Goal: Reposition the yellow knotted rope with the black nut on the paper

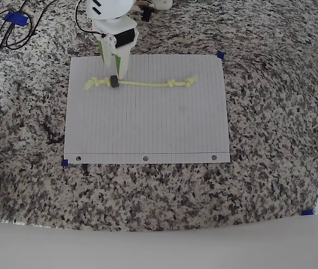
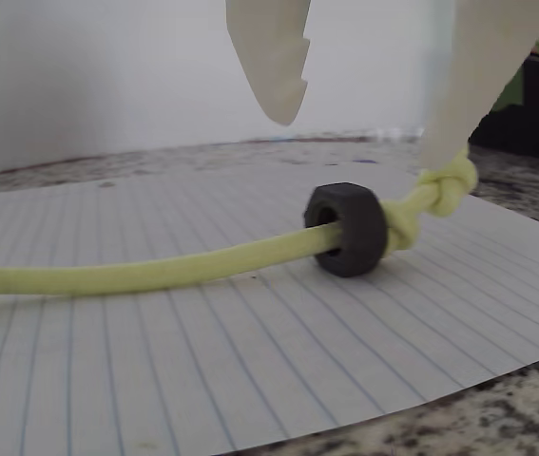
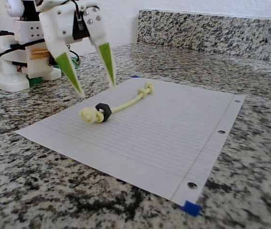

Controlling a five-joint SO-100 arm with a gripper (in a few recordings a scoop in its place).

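Gripper (image 3: 96, 87) wide open, empty, hovering w/ fingers straddling black nut (image 3: 103, 112) on yellow knotted rope (image 3: 125, 103), prob lined up to grab there; paper (image 3: 173, 138) flat.

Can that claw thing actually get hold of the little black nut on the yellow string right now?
Probably yes. The gripper hangs open just above the black nut, one of its fingers to each side, and only the nut and string lie between them on the paper.

Hand (image 3: 96, 88) spread above black nut (image 3: 103, 112) on yellow knotted rope (image 3: 121, 105), paper (image 3: 173, 138).
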